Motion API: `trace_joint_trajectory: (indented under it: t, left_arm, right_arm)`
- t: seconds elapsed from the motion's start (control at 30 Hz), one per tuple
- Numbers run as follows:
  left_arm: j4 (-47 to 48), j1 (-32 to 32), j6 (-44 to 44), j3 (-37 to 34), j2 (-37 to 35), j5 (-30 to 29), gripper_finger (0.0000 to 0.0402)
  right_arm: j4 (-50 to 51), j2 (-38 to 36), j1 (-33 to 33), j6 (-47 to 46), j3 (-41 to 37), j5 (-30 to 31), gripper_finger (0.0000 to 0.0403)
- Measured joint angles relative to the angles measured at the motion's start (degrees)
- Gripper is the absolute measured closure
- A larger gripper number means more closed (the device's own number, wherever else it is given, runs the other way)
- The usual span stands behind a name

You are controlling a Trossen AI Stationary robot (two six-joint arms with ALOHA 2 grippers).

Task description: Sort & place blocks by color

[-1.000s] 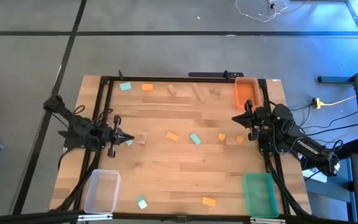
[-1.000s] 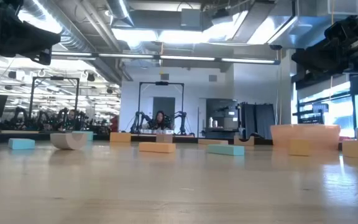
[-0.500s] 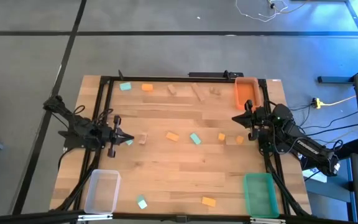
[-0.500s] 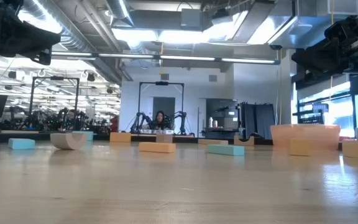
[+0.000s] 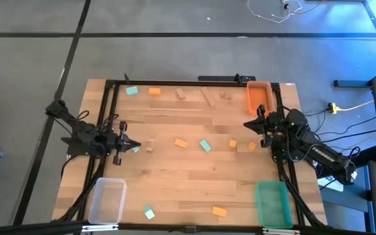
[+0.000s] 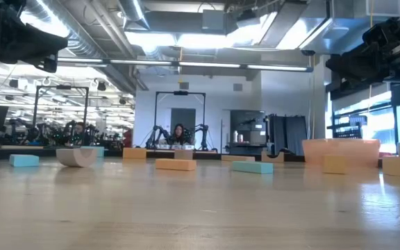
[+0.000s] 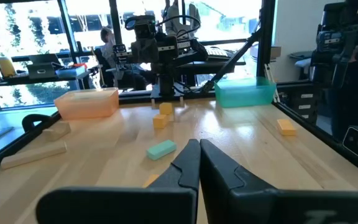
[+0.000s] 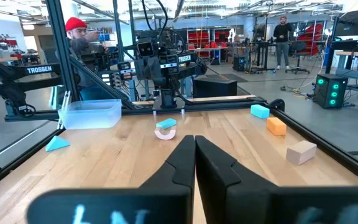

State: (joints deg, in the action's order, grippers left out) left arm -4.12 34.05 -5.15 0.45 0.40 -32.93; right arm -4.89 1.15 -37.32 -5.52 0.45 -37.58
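The blocks lie scattered over the wooden bench [image 5: 194, 183], none of them in a bin. Going left to right in the high view: a teal block [image 5: 132, 91] and an orange block [image 5: 154, 92] sit near the far edge, a teal block [image 5: 149, 213] lies near the front edge beside the clear bin [image 5: 107, 200] in the front left corner, and a pale arched wood block [image 5: 150, 145] rests just ahead of the left gripper [image 5: 134, 145], whose fingers are pressed together and empty at the left edge. Pale wood blocks [image 5: 207, 97] line the far edge around its middle. Mid-bench lie an orange block [image 5: 181, 143] and a teal block [image 5: 205, 145], with another orange block [image 5: 219, 211] near the front edge. Farther right, two small orange blocks sit close to the right gripper [image 5: 249, 125], also pressed shut and holding nothing at the right edge. The orange bin [image 5: 258, 96] fills the far right corner, the green bin [image 5: 272, 203] the front right corner. In the right wrist view, white lettering on a dark arm beyond the bench reads "TROSSEN" [image 8: 41, 70].
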Motion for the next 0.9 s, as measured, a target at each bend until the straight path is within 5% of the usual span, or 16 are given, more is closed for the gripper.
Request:
trace_joint_trajectory:
  t: [0.9]
  left_arm:
    - [0.0,0.0,0.0,0.0,0.0,0.0,0.0401]
  right_arm:
    - [-1.0,0.0,0.0,-0.3,0.0,1.5,0.0389]
